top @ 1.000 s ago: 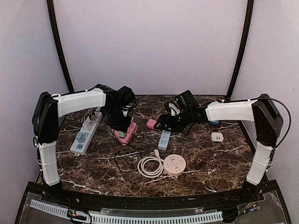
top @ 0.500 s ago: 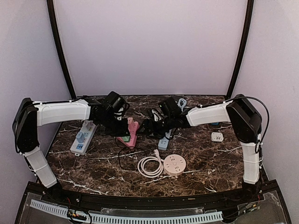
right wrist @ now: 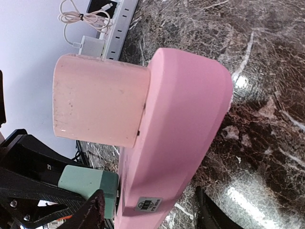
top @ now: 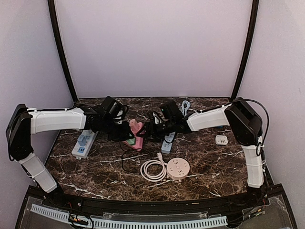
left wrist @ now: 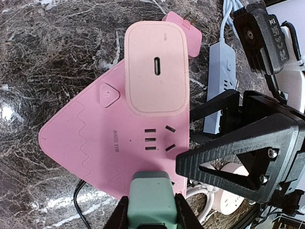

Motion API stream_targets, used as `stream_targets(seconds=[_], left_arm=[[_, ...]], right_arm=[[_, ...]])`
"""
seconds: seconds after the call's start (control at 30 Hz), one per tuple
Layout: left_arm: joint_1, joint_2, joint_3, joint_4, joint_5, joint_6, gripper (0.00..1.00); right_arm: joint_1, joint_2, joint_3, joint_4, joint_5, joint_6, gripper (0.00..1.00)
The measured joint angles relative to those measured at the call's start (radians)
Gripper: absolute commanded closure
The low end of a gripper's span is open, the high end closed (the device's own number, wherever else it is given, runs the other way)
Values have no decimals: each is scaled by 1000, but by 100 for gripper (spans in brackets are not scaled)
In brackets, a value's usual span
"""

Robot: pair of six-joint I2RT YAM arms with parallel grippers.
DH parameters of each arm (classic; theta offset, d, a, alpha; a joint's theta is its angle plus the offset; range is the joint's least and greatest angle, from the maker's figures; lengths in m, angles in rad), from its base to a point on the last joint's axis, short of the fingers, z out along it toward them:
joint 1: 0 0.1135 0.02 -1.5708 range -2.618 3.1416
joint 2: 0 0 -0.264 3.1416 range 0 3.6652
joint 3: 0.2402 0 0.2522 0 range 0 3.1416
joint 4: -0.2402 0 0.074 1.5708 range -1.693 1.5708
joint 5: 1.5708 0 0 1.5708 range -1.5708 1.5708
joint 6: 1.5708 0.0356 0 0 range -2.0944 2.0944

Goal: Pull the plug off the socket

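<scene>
Dark veined marble is covering the counter [top: 95, 171], with pale lilac walls standing behind it. Near the middle, between the two arms, the pink socket [left wrist: 95, 143] – a flat triangular power strip – is appearing tilted up rather than lying flat. A green plug [left wrist: 151, 191] is sitting in its near edge, and the left gripper [left wrist: 151, 215] is clamping that plug from both sides, fingers pressing tight against its faces. A pink charger [left wrist: 155, 67] with a slot in its face is plugged in further along the same strip.

The right gripper [right wrist: 150, 212] is reaching in from the other side – its fingers are standing apart, one on each side of the strip's edge, and bare marble is showing between one finger and the pink body, so it is gripping nothing.

Around them, a white power strip [top: 83, 143] is lying at the left, a grey-blue strip [top: 167, 141] just right of the centre, and a round socket [top: 177, 168] with a coiled white cable [top: 152, 170] nearer the arms' bases.
</scene>
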Motion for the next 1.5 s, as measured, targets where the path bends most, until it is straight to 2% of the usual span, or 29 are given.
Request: stream_targets(seconds=[0.17, 0.4, 0.6, 1.0, 1.27, 1.5], left_arm=[[0, -7, -10, 29, 19, -10, 99], [0, -22, -37, 53, 20, -22, 99], [0, -29, -50, 71, 18, -27, 99], [0, -112, -82, 51, -3, -29, 95], [-6, -257, -103, 81, 34, -25, 92], [-6, -272, -108, -27, -51, -21, 91]], right_arm=[[0, 13, 20, 20, -6, 19, 56], [1, 19, 25, 29, 1, 53, 84], [2, 19, 28, 29, 34, 72, 94], [16, 5, 27, 57, 56, 92, 100], [1, 4, -1, 40, 125, 69, 100], [0, 0, -10, 45, 126, 52, 100]])
